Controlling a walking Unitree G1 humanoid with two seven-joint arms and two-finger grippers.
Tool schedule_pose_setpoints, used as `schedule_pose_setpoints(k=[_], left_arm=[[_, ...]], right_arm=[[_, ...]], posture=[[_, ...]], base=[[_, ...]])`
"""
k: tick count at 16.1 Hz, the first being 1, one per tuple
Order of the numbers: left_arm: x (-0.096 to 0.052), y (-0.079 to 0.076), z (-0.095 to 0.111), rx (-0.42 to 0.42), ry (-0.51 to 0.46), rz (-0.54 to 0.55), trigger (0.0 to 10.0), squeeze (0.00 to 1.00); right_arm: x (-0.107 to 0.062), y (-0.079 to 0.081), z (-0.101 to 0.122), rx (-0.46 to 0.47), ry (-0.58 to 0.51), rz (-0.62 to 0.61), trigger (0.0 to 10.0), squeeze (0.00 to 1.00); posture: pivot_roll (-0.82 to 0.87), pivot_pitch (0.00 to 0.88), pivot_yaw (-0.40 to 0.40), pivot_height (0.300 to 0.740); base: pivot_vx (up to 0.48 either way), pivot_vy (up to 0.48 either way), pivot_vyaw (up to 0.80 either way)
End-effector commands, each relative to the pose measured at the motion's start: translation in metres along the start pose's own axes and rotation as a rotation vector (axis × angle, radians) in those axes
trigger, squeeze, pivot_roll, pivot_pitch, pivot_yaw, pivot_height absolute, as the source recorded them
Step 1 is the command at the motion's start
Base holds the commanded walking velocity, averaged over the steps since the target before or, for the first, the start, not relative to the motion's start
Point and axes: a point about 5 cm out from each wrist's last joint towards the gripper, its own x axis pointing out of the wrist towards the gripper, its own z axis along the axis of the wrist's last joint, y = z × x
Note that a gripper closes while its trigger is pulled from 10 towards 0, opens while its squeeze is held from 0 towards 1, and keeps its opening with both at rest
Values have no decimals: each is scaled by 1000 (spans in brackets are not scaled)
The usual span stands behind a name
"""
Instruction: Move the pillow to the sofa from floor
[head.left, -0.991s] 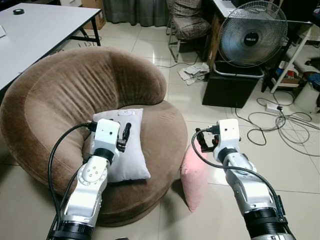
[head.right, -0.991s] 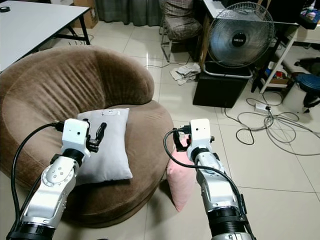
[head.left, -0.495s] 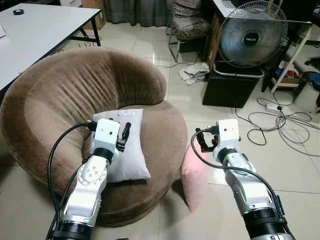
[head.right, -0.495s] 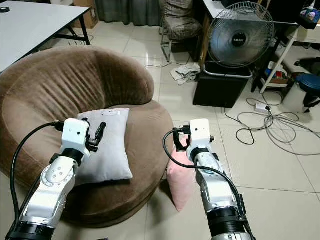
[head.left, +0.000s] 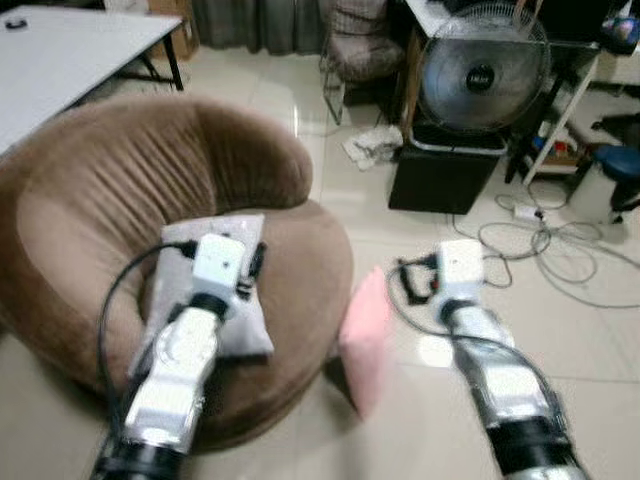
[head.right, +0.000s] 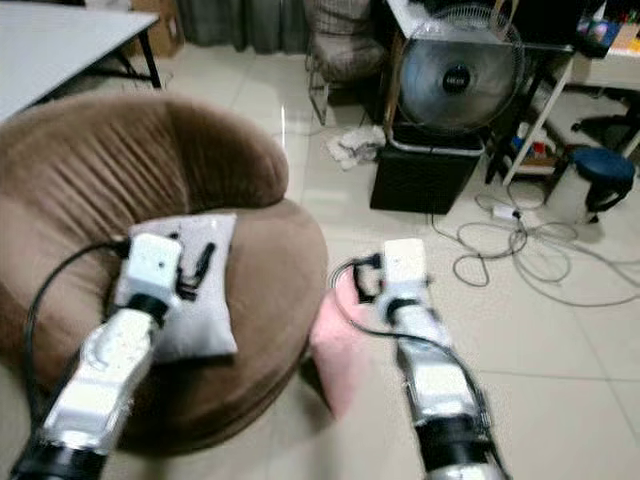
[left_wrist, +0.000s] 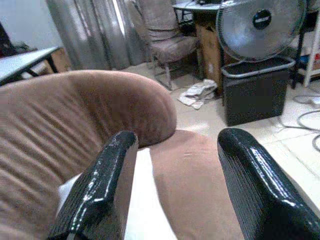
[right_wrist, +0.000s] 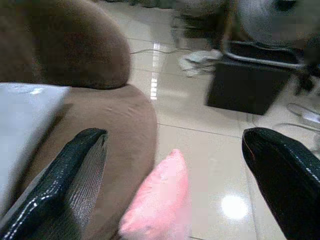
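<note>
Right wrist view: pink pillow (right_wrist: 159, 200) on the floor between the right hand's (right_wrist: 175, 190) wide-spread fingers.

The floor (head.left: 300, 110) is glossy pale tile, catching a bright glare. At eleven o'clock stands a white table (head.left: 70, 45) on dark legs. At twelve, grey curtains (head.left: 250, 20) hang behind a padded chair (head.left: 360, 50). At one o'clock a round fan (head.left: 482, 75) sits on a black box (head.left: 445, 175), with crumpled paper (head.left: 372, 145) beside it. Cables (head.left: 560, 255) sprawl at three o'clock.
</note>
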Motion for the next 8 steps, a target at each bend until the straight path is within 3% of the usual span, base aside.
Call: schedule_pose_setpoints(k=[1, 8], left_arm=[[2, -3, 4, -4, -13, -4, 10000, 0], [0, -3, 3, -4, -11, -10, 10000, 0]], right_arm=[[1, -8, 5, -22, -16, -24, 10000, 0], [-1, -7, 3, -20, -15, -31, 10000, 0]], posture=[[36, 0, -6, 740], [32, 0, 1, 740]], base=[[0, -364, 0], [0, -366, 0]])
